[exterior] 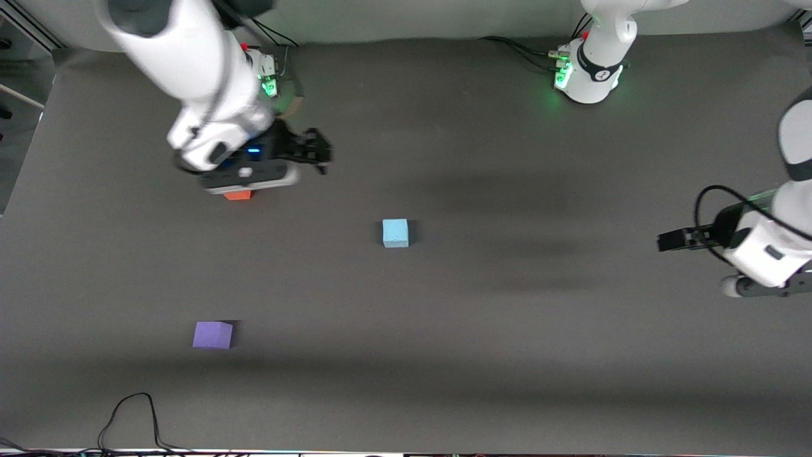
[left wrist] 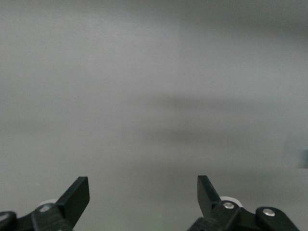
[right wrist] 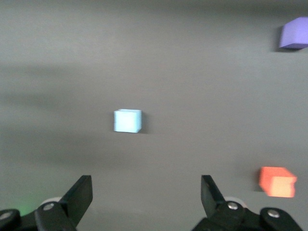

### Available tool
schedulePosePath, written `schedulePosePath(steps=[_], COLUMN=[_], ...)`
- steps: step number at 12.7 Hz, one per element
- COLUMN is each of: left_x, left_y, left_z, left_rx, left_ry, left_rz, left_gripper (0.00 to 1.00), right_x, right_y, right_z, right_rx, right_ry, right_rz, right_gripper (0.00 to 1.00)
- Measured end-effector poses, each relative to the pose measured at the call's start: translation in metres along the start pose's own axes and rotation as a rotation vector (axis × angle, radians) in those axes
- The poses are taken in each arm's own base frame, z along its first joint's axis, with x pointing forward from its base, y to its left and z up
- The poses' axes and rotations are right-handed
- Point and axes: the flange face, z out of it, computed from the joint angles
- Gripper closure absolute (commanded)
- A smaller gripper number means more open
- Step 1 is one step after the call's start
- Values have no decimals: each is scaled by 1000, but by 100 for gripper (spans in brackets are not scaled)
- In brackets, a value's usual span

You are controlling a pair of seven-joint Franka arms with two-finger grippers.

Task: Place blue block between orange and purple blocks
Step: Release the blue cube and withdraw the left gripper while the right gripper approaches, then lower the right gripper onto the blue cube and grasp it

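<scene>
3 cubes: blue block (exterior: 395,232), orange (exterior: 238,195), purple (exterior: 212,334).

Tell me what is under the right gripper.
Bare table is under the open right gripper. The orange block lies off to the side; only one edge shows in the front view, the rest is covered.

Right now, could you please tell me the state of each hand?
Left hand: open, empty.
Right hand: open, empty, over bare table.
</scene>
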Motion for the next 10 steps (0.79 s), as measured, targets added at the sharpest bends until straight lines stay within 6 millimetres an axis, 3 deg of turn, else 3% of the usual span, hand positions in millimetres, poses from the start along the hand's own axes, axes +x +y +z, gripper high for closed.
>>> schedulePosePath(steps=[2, 5, 8, 10], left_x=[-5, -27, -52, -66], left_y=[-14, -17, -15, -18], left_z=[-2, -12, -31, -41], left_rx=[0, 11, 23, 36], left_ry=[21, 55, 80, 86], left_rz=[8, 8, 27, 35], left_gripper=[0, 0, 0, 0], right_x=[-1, 9, 0, -6], right_y=[-33, -48, -78, -87], right_z=[27, 73, 162, 215], right_rx=[16, 22, 13, -13], right_ry=[-41, -61, -53, -64], right_rz=[7, 7, -22, -36], right_gripper=[0, 0, 0, 0])
